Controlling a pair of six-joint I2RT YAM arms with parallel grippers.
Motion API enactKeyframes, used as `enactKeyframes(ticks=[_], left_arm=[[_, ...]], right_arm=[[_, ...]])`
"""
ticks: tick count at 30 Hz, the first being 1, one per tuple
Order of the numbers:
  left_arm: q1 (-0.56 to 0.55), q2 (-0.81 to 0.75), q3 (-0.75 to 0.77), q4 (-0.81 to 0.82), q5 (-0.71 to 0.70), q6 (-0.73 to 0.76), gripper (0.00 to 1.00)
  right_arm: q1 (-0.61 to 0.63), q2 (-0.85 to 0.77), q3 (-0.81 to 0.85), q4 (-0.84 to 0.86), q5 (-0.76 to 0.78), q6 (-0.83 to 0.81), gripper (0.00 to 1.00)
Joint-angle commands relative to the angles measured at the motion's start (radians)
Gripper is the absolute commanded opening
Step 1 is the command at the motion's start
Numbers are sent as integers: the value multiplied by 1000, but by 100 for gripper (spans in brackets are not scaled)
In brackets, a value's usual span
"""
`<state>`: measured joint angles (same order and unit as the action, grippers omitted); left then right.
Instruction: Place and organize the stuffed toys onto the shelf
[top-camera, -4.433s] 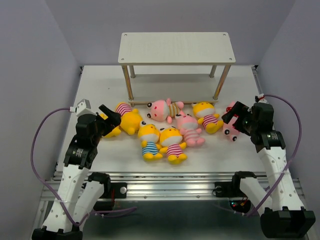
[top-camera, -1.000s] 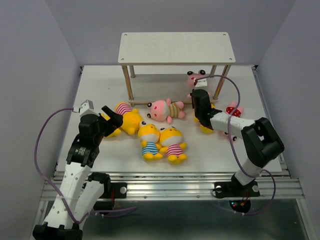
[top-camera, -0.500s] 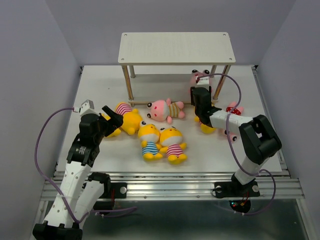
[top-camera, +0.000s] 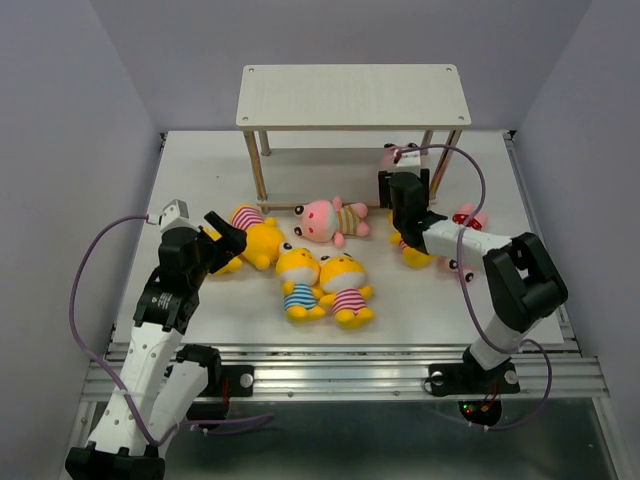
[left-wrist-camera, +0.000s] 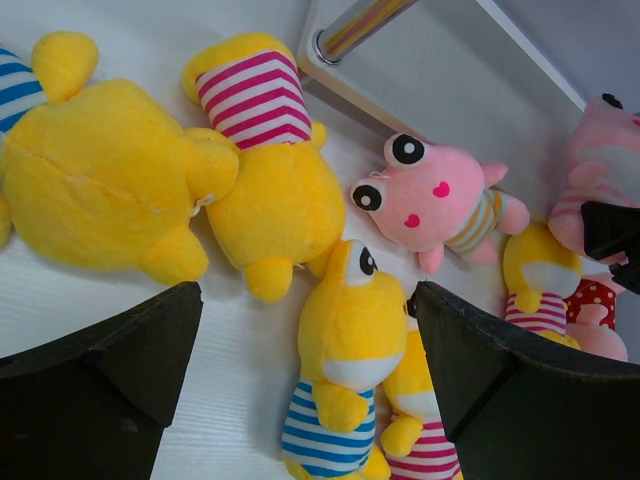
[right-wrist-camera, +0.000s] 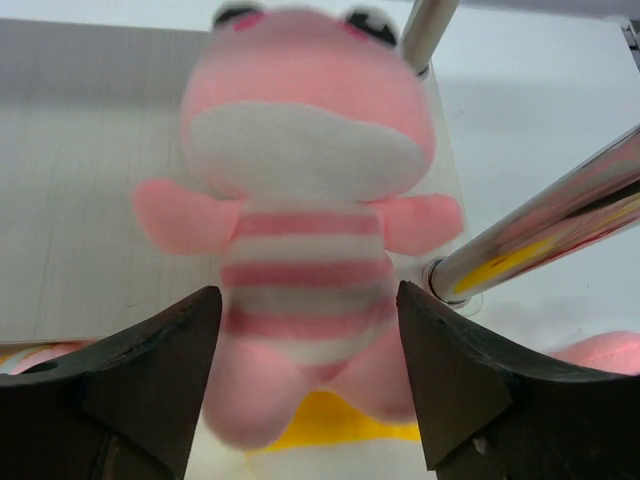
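The shelf (top-camera: 350, 95) stands at the back centre. My right gripper (top-camera: 403, 178) reaches to the right end of its lower board (right-wrist-camera: 90, 150). A pink doll in a pink-striped outfit (right-wrist-camera: 305, 200) sits upright there, between the wide-open jaws of the right gripper (right-wrist-camera: 305, 300). It also shows in the top view (top-camera: 390, 156). My left gripper (top-camera: 222, 235) is open and empty over the toys at left. In the left wrist view the left gripper (left-wrist-camera: 305, 300) frames a yellow blue-striped doll (left-wrist-camera: 345, 340).
On the table lie two yellow dolls at left (top-camera: 258, 235), a pink doll with a striped shirt (top-camera: 330, 218), a yellow blue-striped doll (top-camera: 298, 280), a yellow pink-striped doll (top-camera: 345, 290), another yellow doll (top-camera: 412, 250) under my right arm and a pink red-dotted doll (top-camera: 465, 218). A metal shelf leg (right-wrist-camera: 530, 225) is right of the jaws.
The right arm swung from the right side to the shelf, bringing the pink striped doll to the lower board. In the last second the right gripper opened. The left arm stayed still.
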<state>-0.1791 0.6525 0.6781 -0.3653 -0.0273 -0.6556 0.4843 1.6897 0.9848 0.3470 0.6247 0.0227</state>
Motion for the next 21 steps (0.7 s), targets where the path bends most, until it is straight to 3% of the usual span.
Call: enactKeyframes(ticks=[1,9,11,13,17,21], left_arm=[[3,4,-9,28,23,22,99],[3,32,-6,23,26,20,99],[1,36,-8,22,56,16,99],[3,39,-12,22,66,11,99],[1,52,-20,34,96,-13,99],[-2,67,-31,54,116,-35,99]], right_arm=[[-9,-105,-9,43,-51,-9,78],[-9,-238,-67,-12,-210,-24,87],[-9,-290,-92,-46,-265,15,100],[-9,-329,-116,-71,-328,28,100],[0,-448,-210,-108,-560,-6,100],[33,-518,-270,-131,-805,-145,100]])
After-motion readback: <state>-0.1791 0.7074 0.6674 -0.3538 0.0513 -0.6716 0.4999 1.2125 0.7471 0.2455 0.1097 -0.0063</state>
